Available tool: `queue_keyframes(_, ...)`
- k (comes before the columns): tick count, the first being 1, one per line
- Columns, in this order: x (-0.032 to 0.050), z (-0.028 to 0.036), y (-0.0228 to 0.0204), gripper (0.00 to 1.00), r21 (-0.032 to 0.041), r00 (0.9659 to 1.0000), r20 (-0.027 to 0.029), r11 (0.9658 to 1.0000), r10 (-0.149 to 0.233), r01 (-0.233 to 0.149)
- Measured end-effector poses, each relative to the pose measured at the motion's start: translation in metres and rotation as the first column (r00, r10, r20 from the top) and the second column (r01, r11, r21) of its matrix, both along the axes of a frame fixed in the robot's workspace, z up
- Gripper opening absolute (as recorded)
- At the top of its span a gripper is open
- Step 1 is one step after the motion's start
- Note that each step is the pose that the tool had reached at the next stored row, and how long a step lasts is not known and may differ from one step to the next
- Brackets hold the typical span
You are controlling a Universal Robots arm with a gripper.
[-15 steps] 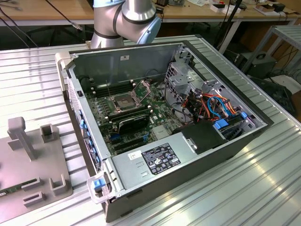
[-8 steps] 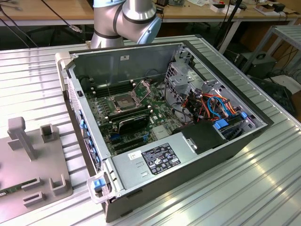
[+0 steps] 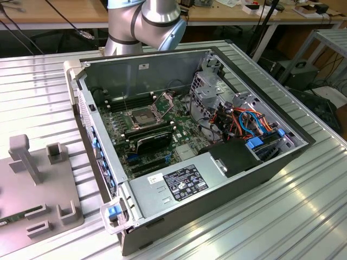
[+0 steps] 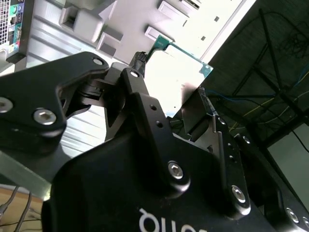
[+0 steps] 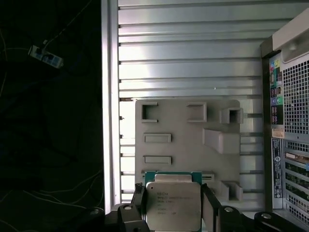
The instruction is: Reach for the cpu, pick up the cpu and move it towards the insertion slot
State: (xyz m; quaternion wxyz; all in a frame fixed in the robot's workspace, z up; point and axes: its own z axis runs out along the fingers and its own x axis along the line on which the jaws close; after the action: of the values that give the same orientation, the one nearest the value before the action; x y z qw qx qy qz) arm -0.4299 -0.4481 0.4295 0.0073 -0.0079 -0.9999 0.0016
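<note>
In the first wrist view, the cpu (image 5: 174,205), a flat square chip with a pale metal face and a green rim, sits between the black fingers (image 5: 136,207) of my gripper (image 5: 174,194), which is shut on it. It hangs well above the grey fixture plate (image 5: 183,125). In the second wrist view the cpu (image 4: 176,65) shows bright with a green edge between the fingertips of the gripper (image 4: 171,75). The insertion slot (image 3: 142,116), a silvery frame with a dark centre, lies on the motherboard inside the open computer case (image 3: 282,157). The arm (image 3: 143,21) rises behind the case.
The grey fixture plate (image 3: 32,189) with raised holders lies on the ribbed metal table, on the exterior view's left of the case. A black cooler block (image 3: 154,140), drive cage (image 3: 209,89), cables (image 3: 246,122) and power supply (image 3: 179,184) crowd the case. The case's rear panel (image 5: 289,121) borders the plate.
</note>
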Motion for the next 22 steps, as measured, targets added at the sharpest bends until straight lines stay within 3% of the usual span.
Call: queue_keyframes(22,0.0349,0.0001,0.0,0.55,-0.0006,1.0,-0.0002,1.0,0.0,0.0)
